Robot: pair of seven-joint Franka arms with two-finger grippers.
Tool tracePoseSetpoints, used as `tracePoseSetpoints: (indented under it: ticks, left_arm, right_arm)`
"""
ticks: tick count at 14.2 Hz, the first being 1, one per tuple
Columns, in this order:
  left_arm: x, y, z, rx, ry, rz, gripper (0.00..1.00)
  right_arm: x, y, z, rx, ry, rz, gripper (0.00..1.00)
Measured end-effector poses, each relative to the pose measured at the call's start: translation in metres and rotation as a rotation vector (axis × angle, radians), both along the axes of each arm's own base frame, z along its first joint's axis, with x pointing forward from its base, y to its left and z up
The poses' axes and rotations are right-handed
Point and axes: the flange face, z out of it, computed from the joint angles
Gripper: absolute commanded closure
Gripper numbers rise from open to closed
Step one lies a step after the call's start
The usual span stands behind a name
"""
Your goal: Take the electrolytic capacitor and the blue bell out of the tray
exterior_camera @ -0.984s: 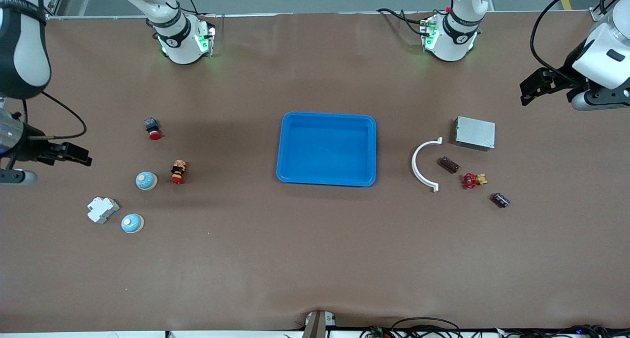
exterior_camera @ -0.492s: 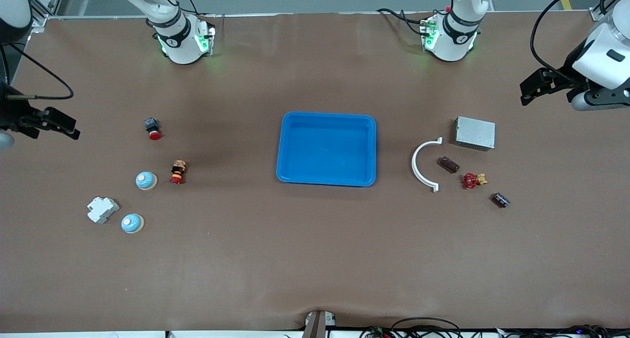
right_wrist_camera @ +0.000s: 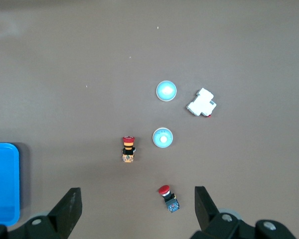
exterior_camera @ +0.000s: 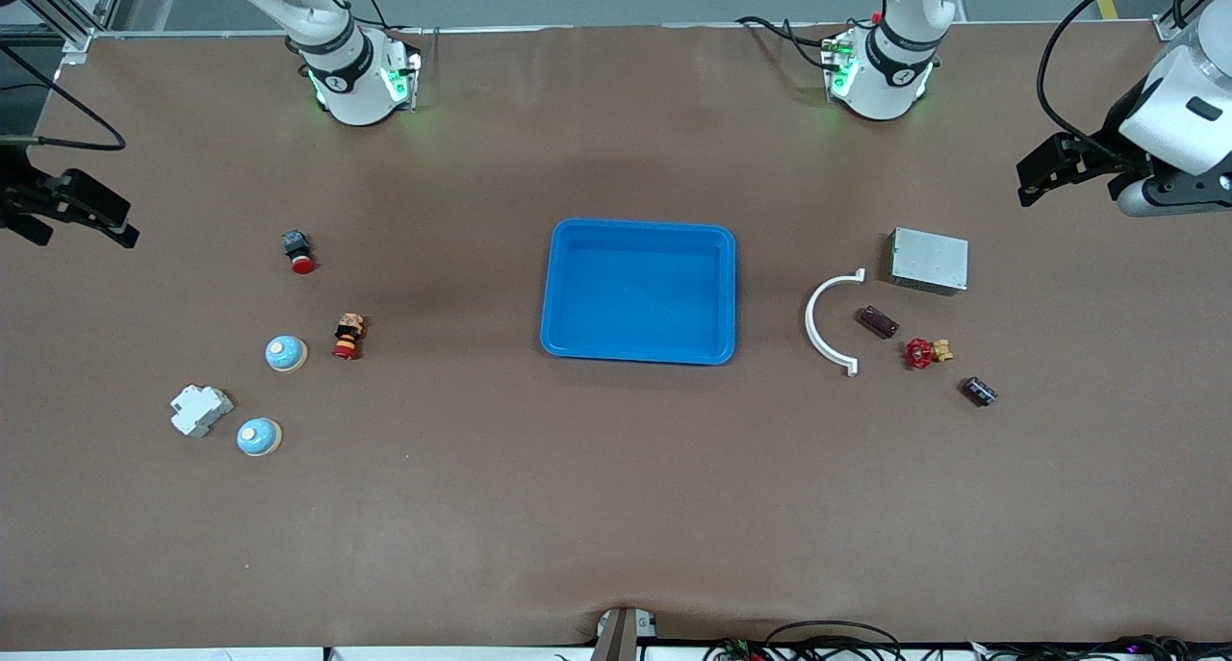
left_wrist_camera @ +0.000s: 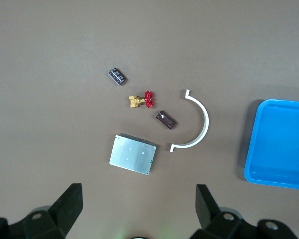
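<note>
Two pale blue bells [exterior_camera: 286, 353] [exterior_camera: 259, 437] sit at the right arm's end of the table, also seen as bells [right_wrist_camera: 163, 138] [right_wrist_camera: 166, 90] in the right wrist view. A brown capacitor [exterior_camera: 878, 321] [left_wrist_camera: 167, 120] and a dark capacitor [exterior_camera: 980, 391] [left_wrist_camera: 117, 76] lie at the left arm's end. The blue tray [exterior_camera: 568, 343] is in the middle. My right gripper [exterior_camera: 75, 220] [right_wrist_camera: 138, 209] hangs open and holds nothing, high over the table's edge. My left gripper [exterior_camera: 1044, 172] [left_wrist_camera: 139, 209] is open too, high over bare table beside the metal box [exterior_camera: 929, 260].
Near the capacitors lie a white curved clip [exterior_camera: 826, 324] and a red-handled valve [exterior_camera: 924, 352]. Near the bells are a white breaker [exterior_camera: 200, 410], a red push button [exterior_camera: 298, 250] and a striped button [exterior_camera: 347, 337].
My right gripper has shifted along the table's end toward the robots' bases, and more of its arm has left the view. The left arm has not moved.
</note>
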Motion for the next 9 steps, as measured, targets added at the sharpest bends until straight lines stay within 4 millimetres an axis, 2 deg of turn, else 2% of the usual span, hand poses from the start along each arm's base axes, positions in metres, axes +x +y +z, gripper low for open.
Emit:
tracePoseSetpoints:
  ticks: [3,9]
  left_arm:
    - [0.0000,0.0000,0.0000,0.000,0.000,0.000,0.00]
    - [0.0000,0.0002,0.0002,0.000,0.000,0.000,0.00]
  right_arm:
    - [0.0007,-0.0001,0.0067,0.000,-0.010,-0.001,0.00]
    - [0.0048,-0.0015,-0.0024,0.014,0.105,-0.007,0.00]
